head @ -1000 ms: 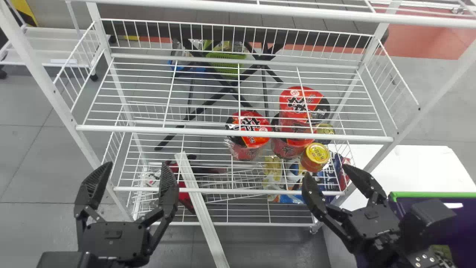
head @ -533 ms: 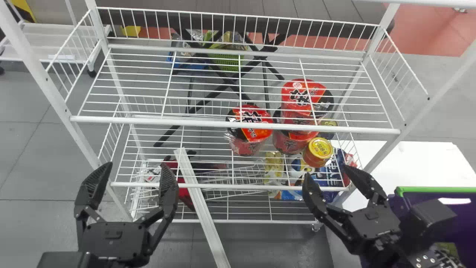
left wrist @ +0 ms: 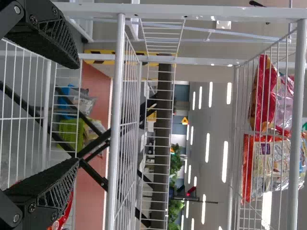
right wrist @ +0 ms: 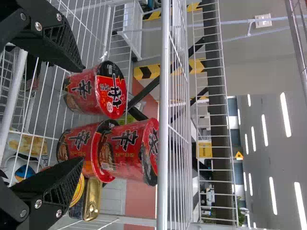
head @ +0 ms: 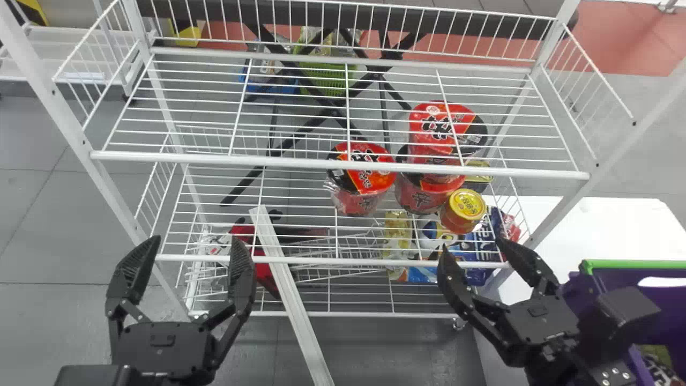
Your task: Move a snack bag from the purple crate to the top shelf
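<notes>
One hand is the whole story here: the right hand (head: 472, 246), fingers spread wide, nothing gripped, pointed forward into the rack and away from what is wanted. And what is wanted? What looks like the snack bag (head: 658, 358) is glimpsed behind those fingertips, out to the hand's right, inside the purple crate (head: 670, 308); which way its long axis runs cannot be told, with so little of it shown. So a swing back and outward is called for, then a drop in over the green rim, and a knock against that rim is to be feared. Well off to that hand's left, the left hand (head: 195, 240) is parked, also spread and empty; the nearer reach is plainly had by the right. Farther on, ahead, red cups (head: 351, 179) are passed over as no concern. And high above both hands, the likely goal: the top shelf (left wrist: 296, 115), where red packets (left wrist: 264, 91) are already carried.
</notes>
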Controlling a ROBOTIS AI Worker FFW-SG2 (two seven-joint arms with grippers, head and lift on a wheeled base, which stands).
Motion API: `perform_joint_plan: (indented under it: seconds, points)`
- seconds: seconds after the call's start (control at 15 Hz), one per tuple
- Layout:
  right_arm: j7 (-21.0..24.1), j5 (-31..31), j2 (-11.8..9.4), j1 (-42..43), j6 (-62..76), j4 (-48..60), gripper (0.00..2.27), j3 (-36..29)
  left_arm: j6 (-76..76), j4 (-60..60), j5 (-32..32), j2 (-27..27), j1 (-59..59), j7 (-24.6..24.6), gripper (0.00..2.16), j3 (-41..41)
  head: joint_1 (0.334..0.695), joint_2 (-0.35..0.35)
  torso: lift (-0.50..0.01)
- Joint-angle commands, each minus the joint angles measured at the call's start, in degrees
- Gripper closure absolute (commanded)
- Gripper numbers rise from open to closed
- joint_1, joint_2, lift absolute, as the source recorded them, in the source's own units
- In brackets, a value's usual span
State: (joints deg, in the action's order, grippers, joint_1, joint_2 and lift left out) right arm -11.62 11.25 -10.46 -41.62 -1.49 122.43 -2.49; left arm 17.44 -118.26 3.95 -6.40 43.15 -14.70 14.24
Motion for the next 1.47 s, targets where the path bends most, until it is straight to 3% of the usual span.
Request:
perform_joint_plan:
  seconds: [0.0, 0.47, 0.67, 0.8, 1.2, 1.4]
  points:
    - [-0.34, 1.05, 0.09, -0.31, -0.4, 0.27, 0.17, -0.41, 0.0, 0.04, 0.0, 0.07, 0.09, -0.07, 0.13, 0.0, 0.695, -0.095, -0.45]
    - [-0.51, 0.96, 0.26, -2.06, -3.39, 4.14, 0.18, -1.73, 0.53, 0.31, 0.0, 0.07, 0.18, -0.07, 0.13, 0.09, 0.695, -0.105, -0.45]
    - [-0.78, 3.07, 0.35, -4.17, -22.2, 13.63, 0.18, -5.86, 1.76, 1.01, -0.09, 0.07, 0.45, -0.59, 0.13, -0.09, 0.695, -0.107, -0.45]
    - [-1.3, 5.36, 1.67, -6.02, -29.23, 19.17, 0.18, -10.52, 2.81, 2.42, -0.17, 0.16, 0.18, -0.77, 0.13, -0.26, 0.695, -0.118, -0.45]
    - [-8.16, 14.15, 10.11, -2.41, -60.52, 27.69, 0.18, -32.05, 2.81, 5.67, -0.17, 0.33, -2.01, -0.59, 0.13, 0.27, 0.695, -0.238, -0.45]
    - [-13.7, 19.77, 10.51, 2.77, -68.96, 27.6, 0.18, -45.32, 2.11, 6.11, -0.17, 0.25, -2.37, -0.59, 0.13, 0.35, 0.695, -0.336, -0.45]
